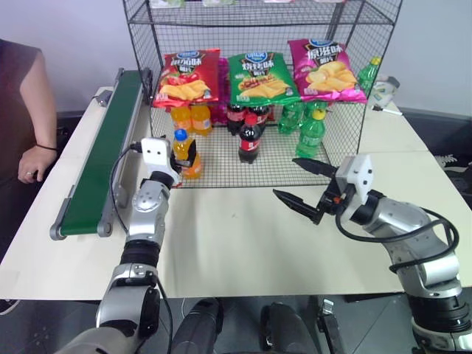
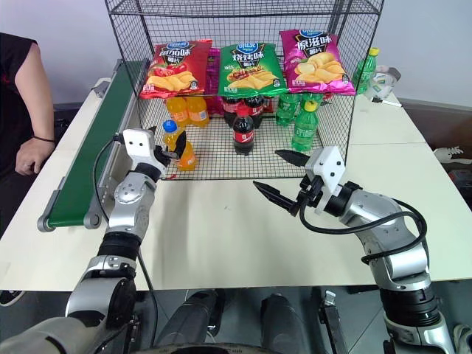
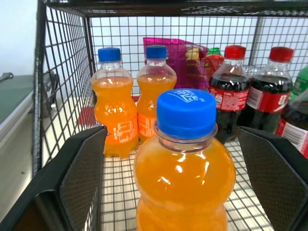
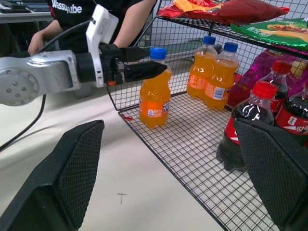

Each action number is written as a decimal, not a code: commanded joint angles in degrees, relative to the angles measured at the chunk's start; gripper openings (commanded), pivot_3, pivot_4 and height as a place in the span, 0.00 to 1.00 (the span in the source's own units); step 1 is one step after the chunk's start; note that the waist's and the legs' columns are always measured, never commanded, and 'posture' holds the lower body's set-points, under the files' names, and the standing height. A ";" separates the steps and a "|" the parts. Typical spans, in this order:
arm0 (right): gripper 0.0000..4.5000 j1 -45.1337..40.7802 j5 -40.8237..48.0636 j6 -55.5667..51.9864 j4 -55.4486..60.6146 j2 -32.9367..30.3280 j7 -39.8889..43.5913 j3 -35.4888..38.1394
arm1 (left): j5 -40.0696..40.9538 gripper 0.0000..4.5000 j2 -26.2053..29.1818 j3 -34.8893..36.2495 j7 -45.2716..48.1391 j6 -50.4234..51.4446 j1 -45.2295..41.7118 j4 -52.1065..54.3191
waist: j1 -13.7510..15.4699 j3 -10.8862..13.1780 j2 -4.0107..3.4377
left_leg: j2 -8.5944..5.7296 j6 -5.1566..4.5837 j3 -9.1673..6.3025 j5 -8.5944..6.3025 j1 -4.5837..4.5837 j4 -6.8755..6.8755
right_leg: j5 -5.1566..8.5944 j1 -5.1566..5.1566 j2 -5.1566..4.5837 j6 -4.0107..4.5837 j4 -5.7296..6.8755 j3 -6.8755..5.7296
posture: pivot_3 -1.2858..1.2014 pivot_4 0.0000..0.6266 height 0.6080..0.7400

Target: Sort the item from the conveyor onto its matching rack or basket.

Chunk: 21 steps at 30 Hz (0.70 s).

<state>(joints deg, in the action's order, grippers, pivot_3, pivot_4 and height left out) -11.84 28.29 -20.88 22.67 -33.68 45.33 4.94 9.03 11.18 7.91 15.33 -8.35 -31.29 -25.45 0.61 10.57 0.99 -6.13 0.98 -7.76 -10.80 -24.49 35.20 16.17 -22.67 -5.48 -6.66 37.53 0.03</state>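
**Orange bottle stands at the cage's front edge, both grippers spread**

The black wire rack [image 1: 346, 33] is cut off at the top of both eye views, so its upper tiers cannot be read. 3 crisp bags on its middle shelf hide the tops of the bottles behind them; the green bottles [image 1: 310, 133] at the back right are partly screened by mesh.

The conveyor [image 1: 103, 155] runs along the table's left side, its far end visible beside the rack's corner. A person's hand [image 1: 33, 162] hangs just left of it.

The table [image 1: 243, 243] is bare between the rack's front edge and the near rim.

The orange soda bottle [image 4: 155, 89] stands upright on the lowest tier, right at the front left corner. 2 more orange bottles [image 4: 214, 74] stand further in, well apart from it.

The left gripper [image 4: 142, 65] straddles the bottle's neck, jaws spread, pads apart from the plastic. The right gripper [image 1: 302, 184] hovers over bare table, jaws wide, holding nothing, near a cola bottle [image 1: 249, 140].
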 commanded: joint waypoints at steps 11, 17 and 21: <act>1.00 -0.68 0.93 0.07 1.17 -2.10 0.54 2.01 | 17.22 0.99 18.77 5.61 15.51 32.74 15.93 37.57 | -0.06 -0.03 -0.07 | 0.06 0.01 -0.01 -0.01 0.03 -0.04 | 0.02 0.00 -0.07 0.04 -0.01 0.04 | 0.52 0.24 1.00; 1.00 -0.87 1.00 -0.08 0.64 -2.61 1.07 2.23 | 20.85 0.99 26.40 10.47 18.36 39.56 20.56 42.17 | 0.01 -0.03 -0.09 | 0.07 0.01 0.00 -0.01 0.03 -0.08 | 0.02 -0.03 -0.09 0.05 -0.02 0.12 | 0.52 0.24 1.00; 1.00 -1.36 1.00 -0.45 0.58 -2.73 1.14 2.12 | 20.88 0.99 27.92 12.17 19.15 39.52 22.08 41.91 | 0.14 -0.03 -0.09 | 0.07 0.01 -0.01 -0.02 0.03 -0.07 | 0.12 0.00 -0.11 0.24 -0.08 0.13 | 0.52 0.24 1.00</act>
<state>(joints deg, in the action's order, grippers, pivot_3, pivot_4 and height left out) -12.11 28.41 -21.35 22.24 -35.53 46.40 5.59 28.99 38.13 17.95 33.92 31.37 -9.14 14.73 0.75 10.54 0.90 -6.06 1.00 -7.77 -10.82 -24.47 35.12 16.29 -22.67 -5.58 -6.43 37.45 0.16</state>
